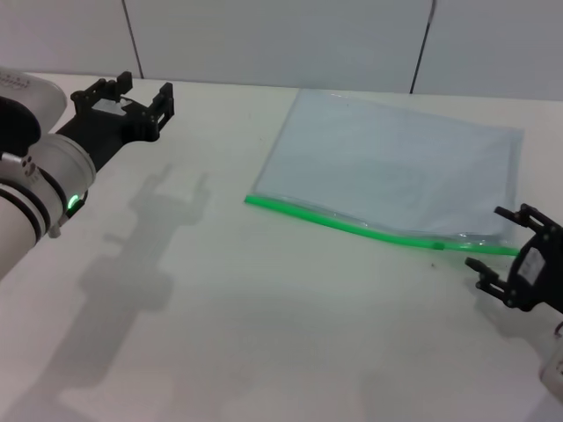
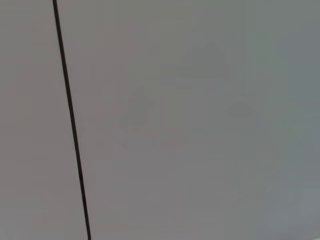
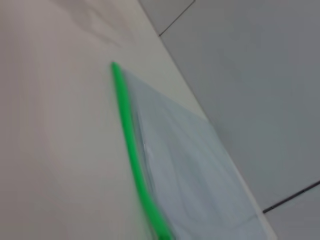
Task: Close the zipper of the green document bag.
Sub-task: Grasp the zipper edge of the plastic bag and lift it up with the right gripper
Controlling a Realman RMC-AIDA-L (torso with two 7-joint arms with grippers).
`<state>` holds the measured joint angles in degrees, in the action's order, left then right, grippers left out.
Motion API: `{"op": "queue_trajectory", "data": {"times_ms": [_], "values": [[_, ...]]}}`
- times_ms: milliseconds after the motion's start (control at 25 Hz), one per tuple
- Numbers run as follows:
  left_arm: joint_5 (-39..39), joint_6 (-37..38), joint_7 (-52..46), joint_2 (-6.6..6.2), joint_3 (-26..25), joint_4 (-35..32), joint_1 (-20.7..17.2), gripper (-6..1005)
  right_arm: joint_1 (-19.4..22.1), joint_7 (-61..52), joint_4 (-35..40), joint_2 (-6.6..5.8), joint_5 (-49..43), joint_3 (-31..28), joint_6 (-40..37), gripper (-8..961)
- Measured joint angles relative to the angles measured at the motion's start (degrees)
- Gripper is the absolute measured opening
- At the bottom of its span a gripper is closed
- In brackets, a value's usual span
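The green document bag (image 1: pixel 396 163) lies flat on the white table (image 1: pixel 264 316), right of centre, a pale blue-grey pouch. Its zipper (image 1: pixel 352 227) runs as a bright green strip along the near long edge, with a small darker slider tab (image 1: pixel 437 244) close to the right end. My right gripper (image 1: pixel 494 246) stands open at that right end, its fingers just off the strip's tip. The right wrist view shows the zipper (image 3: pixel 132 150) and the bag (image 3: pixel 195 175) stretching away. My left gripper (image 1: pixel 136 92) hovers open at the far left, well away from the bag.
Behind the table stands a pale panelled wall (image 1: pixel 281 35) with dark seams. The left wrist view shows only that wall and one dark seam (image 2: pixel 70 120). Bare tabletop spreads in front of and to the left of the bag.
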<state>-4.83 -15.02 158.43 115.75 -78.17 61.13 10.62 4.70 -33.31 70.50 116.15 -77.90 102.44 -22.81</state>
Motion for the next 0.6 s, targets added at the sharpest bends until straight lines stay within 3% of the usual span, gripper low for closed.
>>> {"op": "queue_trajectory", "data": {"times_ms": [600], "values": [[0.0,1.82,-0.67,0.09,-0.88,0.12,-0.15,586,-2.27,0.92,-4.35,0.05,-2.92,0.93,5.66,737]]}}
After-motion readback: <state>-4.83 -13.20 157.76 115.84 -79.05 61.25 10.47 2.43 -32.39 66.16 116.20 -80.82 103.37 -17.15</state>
